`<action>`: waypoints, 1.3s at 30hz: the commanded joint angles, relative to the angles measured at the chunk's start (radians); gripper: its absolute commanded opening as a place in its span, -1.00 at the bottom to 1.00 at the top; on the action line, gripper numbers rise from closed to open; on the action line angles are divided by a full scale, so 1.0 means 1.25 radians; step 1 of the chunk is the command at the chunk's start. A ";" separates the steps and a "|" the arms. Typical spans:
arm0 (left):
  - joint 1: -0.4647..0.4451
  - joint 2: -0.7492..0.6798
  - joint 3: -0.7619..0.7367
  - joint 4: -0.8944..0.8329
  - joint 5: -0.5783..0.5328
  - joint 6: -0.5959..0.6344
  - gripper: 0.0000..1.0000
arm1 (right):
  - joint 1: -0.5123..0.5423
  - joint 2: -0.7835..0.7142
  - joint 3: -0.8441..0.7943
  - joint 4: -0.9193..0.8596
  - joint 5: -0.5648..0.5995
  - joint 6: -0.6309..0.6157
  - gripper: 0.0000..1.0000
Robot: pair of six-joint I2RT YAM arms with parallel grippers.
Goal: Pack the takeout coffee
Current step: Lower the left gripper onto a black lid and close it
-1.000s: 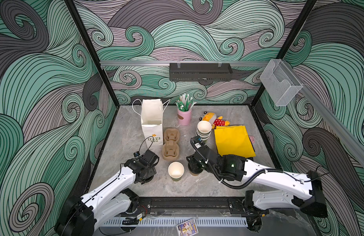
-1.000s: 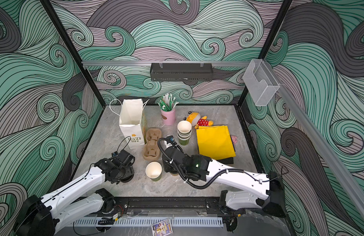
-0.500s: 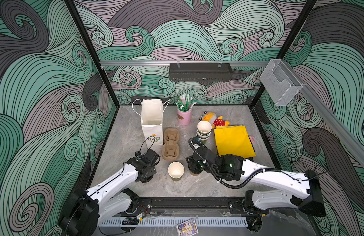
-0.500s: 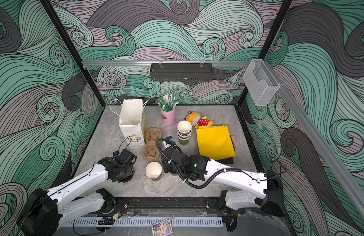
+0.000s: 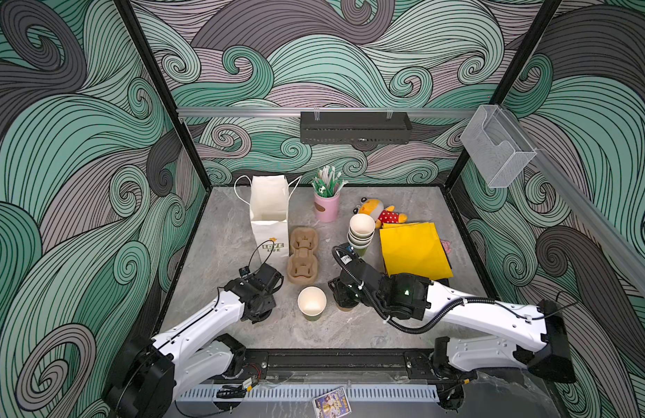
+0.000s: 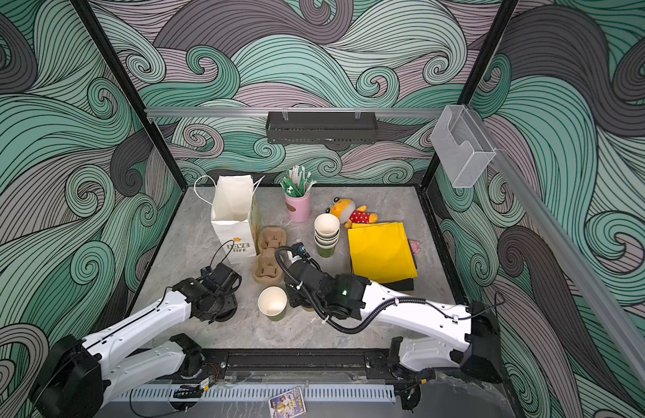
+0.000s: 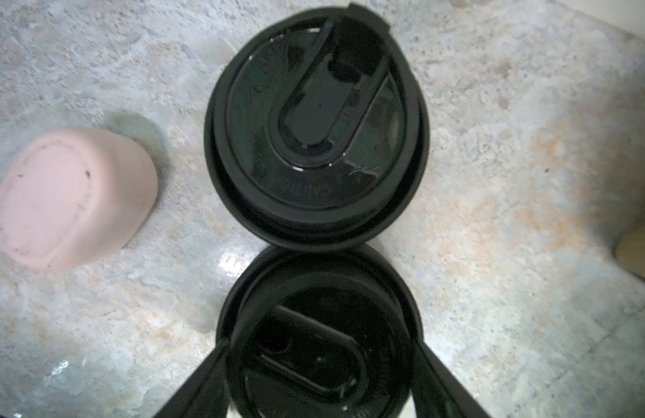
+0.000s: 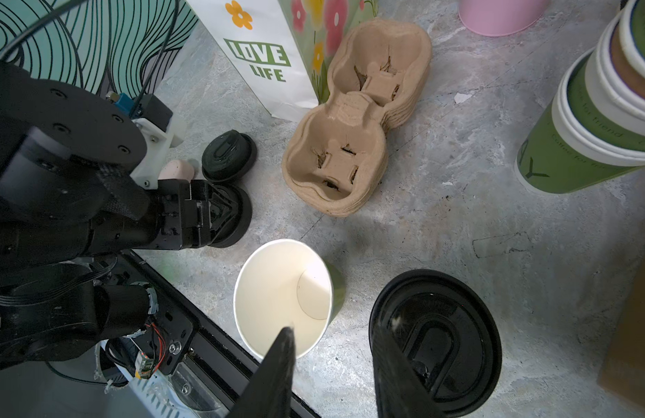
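Green cup (image 8: 277,289) stands open and empty beside black-lidded cup (image 8: 437,336)

Top views: high, front, down over table (image 5: 223,253); wrist cams close, downward, both w/ loose lids (image 7: 313,119).

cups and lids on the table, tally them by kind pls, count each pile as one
open green cup: 1
lidded cup: 1
pile of bare cups: 1
pink cup of straws: 1
loose lid piles: 2
total: 6
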 commanded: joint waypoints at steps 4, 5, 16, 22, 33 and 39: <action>0.006 -0.027 0.028 -0.072 0.070 0.020 0.25 | -0.002 0.004 0.024 -0.014 0.005 0.011 -0.23; 0.005 -0.027 0.030 -0.079 0.084 0.018 0.23 | -0.002 0.002 0.024 -0.016 0.007 0.013 -0.23; 0.000 -0.115 0.036 -0.111 0.157 0.014 0.18 | -0.002 0.000 0.023 -0.019 0.014 0.013 -0.22; -0.001 -0.126 0.049 -0.120 0.174 0.011 0.18 | -0.003 0.008 0.026 -0.013 -0.007 0.005 -0.22; -0.012 -0.099 0.087 -0.186 0.090 -0.017 0.18 | -0.003 0.009 0.019 -0.007 -0.020 0.004 -0.23; -0.023 -0.079 0.064 -0.156 0.037 -0.052 0.21 | -0.003 0.013 0.021 -0.014 -0.020 0.004 -0.23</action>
